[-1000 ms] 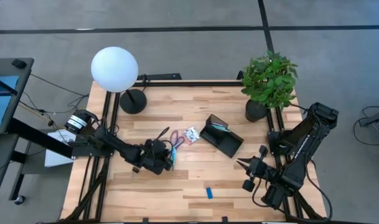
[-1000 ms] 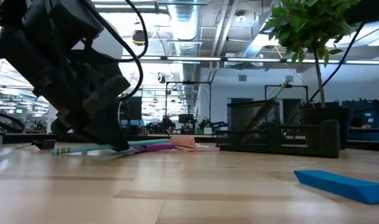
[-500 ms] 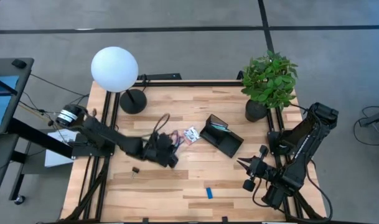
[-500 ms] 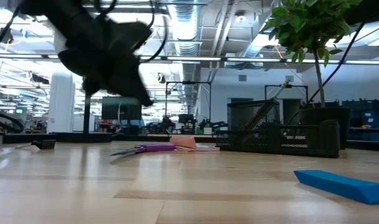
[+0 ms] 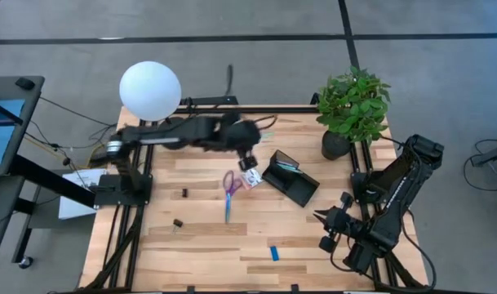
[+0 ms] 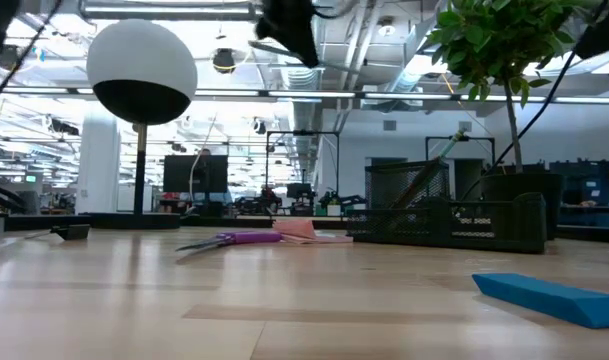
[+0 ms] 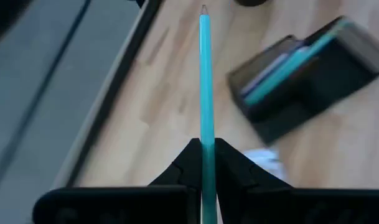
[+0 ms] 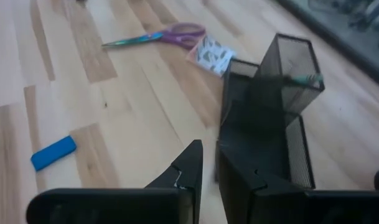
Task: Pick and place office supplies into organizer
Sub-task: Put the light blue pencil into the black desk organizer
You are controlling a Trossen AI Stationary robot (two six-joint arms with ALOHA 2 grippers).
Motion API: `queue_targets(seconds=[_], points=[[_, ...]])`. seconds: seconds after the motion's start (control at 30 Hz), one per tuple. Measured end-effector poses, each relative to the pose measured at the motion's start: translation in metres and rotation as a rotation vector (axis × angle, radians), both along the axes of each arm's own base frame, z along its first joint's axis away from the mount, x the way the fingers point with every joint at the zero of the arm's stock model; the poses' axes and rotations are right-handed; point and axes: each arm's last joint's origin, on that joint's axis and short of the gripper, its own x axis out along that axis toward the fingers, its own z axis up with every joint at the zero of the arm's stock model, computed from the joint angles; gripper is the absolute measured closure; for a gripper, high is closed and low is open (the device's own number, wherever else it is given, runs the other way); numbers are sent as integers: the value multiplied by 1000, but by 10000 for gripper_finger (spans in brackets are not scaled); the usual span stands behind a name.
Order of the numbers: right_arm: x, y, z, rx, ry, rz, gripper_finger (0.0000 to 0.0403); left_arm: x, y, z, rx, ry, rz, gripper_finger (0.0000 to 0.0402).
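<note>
**Teal pen in transit, short of the organizer**

Pen position governs the coming move. The left gripper has its two dark fingers closed tight on a thin teal plastic pen, which runs straight out between the jaws along the gripper's own forward line, tip leading. In the high view the left gripper hangs over the back of the light wooden slatted table, raised clear of it, with the small black mesh desk organizer just beside it toward the robot's right and nearer the front. Judgement: the pen's long axis is tilted, nearer upright than flat, and needs tipping only partway to stand upright over the organizer's taller back section, which already holds a teal item. Purple-handled scissors and a white patterned packet lie on the table beside the organizer. The right gripper waits near the table's right front corner, fingers nearly together and holding nothing
</note>
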Motion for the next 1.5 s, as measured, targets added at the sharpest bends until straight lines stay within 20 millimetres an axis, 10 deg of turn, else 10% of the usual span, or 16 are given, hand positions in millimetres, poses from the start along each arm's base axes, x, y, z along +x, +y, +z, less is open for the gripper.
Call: queue_targets(seconds=[0.23,0.63,1.07,1.3,1.5], points=[[-1,3,-2,32,0,-5,363,65,23,0,70,-112,-157,392],[-27,27,-11,55,-123,55,363,83,34,-21,46,-215,-244,392],[-36,39,-25,88,-148,40,363,16,44,69,197,-400,-167,392],[-35,42,-25,123,-162,38,363,40,38,-8,204,-374,-251,392],[-35,43,-25,135,-166,38,363,43,50,-68,154,-767,-332,392]])
